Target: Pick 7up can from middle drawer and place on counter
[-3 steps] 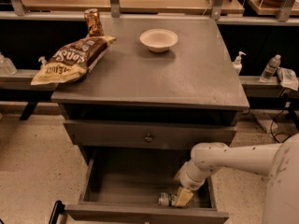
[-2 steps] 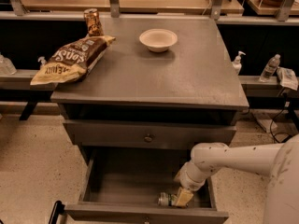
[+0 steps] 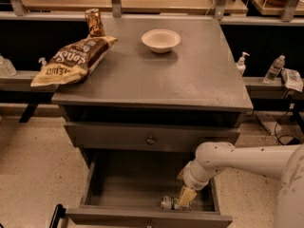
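Note:
The 7up can (image 3: 168, 203), silver with green print, lies on its side on the floor of the open middle drawer (image 3: 128, 189), close behind the drawer's front panel and right of its middle. My gripper (image 3: 186, 197) reaches down into the drawer from the right and sits right against the can's right end. My white arm (image 3: 237, 160) comes in from the right edge. The counter (image 3: 190, 80) is the grey cabinet top above.
On the counter stand a white bowl (image 3: 161, 40), a brown chip bag (image 3: 71, 61) hanging over the left edge, and a brown-copper can (image 3: 94, 22) at the back left. The drawer above (image 3: 151, 139) is closed. Bottles (image 3: 275, 69) stand on a shelf at the right.

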You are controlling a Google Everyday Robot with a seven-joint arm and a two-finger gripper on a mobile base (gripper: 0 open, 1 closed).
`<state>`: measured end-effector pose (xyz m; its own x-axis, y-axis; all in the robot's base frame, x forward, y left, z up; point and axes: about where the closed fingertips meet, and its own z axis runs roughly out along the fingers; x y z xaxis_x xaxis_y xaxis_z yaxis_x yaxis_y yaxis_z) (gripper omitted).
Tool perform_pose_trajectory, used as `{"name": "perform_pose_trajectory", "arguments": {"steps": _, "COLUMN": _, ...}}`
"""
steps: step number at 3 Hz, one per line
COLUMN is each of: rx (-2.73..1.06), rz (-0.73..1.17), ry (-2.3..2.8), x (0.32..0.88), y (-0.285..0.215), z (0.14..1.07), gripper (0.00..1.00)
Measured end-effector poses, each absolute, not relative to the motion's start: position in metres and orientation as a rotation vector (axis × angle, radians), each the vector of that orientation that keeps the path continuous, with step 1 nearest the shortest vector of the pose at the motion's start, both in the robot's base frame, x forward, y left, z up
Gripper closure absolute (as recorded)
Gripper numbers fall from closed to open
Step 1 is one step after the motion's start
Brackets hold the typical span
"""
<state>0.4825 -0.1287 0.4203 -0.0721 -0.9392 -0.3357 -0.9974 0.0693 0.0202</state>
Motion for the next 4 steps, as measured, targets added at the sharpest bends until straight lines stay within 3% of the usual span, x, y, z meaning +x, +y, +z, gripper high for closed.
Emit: {"name": "perform_pose_trajectory", "arguments": {"steps": 4, "rx": -1.996, "rz": 0.454, "ry": 2.144, "x": 0.479, "y": -0.129, "z": 0.377, "gripper": 0.35}}
